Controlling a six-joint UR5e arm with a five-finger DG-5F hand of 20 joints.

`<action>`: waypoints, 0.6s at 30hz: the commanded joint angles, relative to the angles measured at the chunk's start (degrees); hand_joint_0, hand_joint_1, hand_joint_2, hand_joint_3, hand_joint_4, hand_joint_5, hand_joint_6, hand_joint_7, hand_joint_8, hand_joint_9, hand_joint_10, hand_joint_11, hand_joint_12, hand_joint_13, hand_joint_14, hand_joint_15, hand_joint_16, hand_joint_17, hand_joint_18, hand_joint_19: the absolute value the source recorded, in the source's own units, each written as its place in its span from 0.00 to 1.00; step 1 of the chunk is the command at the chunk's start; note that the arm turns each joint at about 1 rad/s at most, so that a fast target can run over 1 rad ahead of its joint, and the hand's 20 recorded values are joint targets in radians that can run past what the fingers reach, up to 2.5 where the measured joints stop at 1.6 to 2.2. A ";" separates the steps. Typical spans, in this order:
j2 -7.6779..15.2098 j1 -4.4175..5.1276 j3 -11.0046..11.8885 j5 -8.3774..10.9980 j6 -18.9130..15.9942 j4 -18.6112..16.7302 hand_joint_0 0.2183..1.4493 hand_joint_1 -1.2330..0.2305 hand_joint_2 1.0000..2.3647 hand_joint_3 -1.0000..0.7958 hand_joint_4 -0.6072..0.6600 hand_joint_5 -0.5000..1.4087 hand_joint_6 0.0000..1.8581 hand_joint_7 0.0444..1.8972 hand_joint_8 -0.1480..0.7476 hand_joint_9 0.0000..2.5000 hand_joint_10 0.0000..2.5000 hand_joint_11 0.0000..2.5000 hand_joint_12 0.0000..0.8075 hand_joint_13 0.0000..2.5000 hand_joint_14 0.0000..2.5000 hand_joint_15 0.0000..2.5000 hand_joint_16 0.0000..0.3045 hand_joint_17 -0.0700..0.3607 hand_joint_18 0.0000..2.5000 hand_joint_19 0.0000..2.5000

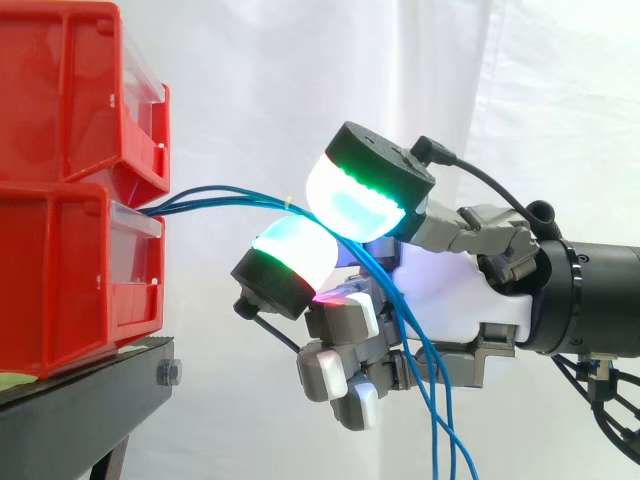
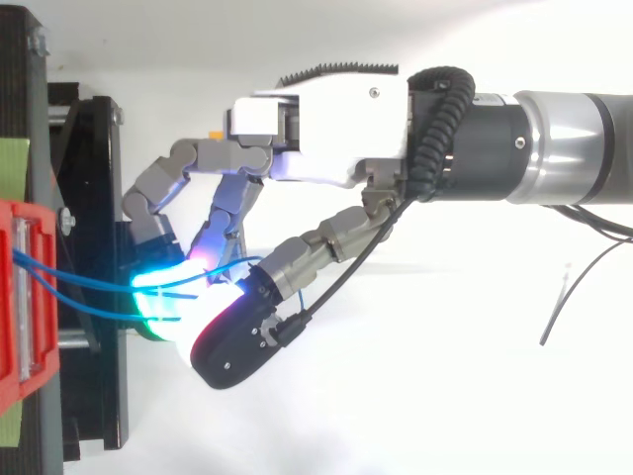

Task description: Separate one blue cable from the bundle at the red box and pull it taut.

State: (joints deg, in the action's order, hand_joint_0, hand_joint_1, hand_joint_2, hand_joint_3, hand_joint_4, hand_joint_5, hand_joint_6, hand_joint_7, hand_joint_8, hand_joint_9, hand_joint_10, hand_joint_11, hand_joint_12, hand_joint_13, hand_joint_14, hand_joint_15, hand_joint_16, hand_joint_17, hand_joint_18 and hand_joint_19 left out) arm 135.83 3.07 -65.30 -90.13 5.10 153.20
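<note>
My hand (image 1: 450, 290) reaches in from the right with its fingers curled. Two of its glowing pads, an upper one (image 1: 360, 195) lit green and cyan and a lower one (image 1: 295, 250) lit pale cyan, are closed on the blue cables (image 1: 225, 195) that pass between them. I cannot tell whether one strand is parted from the others in that pinch. The cables leave the front of the lower red box (image 1: 60, 280), just under the upper red bin (image 1: 70, 90), both stacked on the black stand (image 1: 90, 395). Their long axis runs nearly level from the box toward my palm, bowed slightly upward, with a small yellow tie (image 1: 288, 204) just before the pads. Past the pinch they turn steeply down and hang beside my palm. From above, the strands (image 2: 79, 277) run left to right, fanned a little apart at the box (image 2: 20, 297).
</note>
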 commanded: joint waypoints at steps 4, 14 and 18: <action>0.05 0.00 0.00 -0.22 0.00 0.52 0.43 0.20 0.00 0.30 0.47 0.18 0.49 0.60 0.51 0.45 0.01 0.40 0.41 0.41 0.01 0.28 0.14 0.38 0.40 0.32; -0.04 0.00 0.00 -0.22 0.00 0.52 0.42 0.17 0.00 0.28 0.51 0.19 0.50 0.65 0.50 0.49 0.00 0.52 0.41 0.42 0.01 0.31 0.14 0.38 0.41 0.32; 0.05 -0.17 0.00 -0.31 0.00 0.60 0.39 0.17 0.00 0.28 0.53 0.19 0.50 0.63 0.50 0.49 0.00 0.52 0.41 0.42 0.01 0.32 0.14 0.38 0.41 0.32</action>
State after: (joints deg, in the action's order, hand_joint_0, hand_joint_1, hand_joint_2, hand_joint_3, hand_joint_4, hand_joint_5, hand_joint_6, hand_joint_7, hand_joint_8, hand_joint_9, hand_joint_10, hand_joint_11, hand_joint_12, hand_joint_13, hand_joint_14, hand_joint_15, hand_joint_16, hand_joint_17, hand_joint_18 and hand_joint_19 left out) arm 135.83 3.04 -65.30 -90.35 5.10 153.80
